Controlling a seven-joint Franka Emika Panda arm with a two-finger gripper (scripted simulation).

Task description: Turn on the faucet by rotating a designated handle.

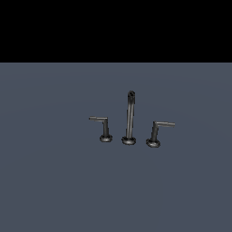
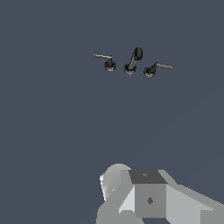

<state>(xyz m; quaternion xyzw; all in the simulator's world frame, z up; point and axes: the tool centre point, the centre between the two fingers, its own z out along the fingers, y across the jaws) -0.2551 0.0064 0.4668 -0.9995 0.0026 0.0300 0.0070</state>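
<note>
The faucet is a small dark grey three-piece set on the flat grey-blue floor. Its tall thin spout [image 1: 130, 118] stands upright in the middle. The handle [image 1: 105, 128] is the short L-shaped lever at the exterior view's left, with its thin arm bending left. The twin lever [image 1: 156, 132] stands at the right with its arm bending right. In the wrist view the handle [image 2: 109, 63], spout [image 2: 133, 60] and twin lever [image 2: 152, 69] lie far ahead. Only the grey body of my gripper [image 2: 146, 194] shows there, well away from the faucet. Its fingers cannot be made out.
The grey-blue floor [image 1: 54, 181] spreads around the faucet on all sides. A black band fills the upper part of the exterior view. The arm does not show in the exterior view.
</note>
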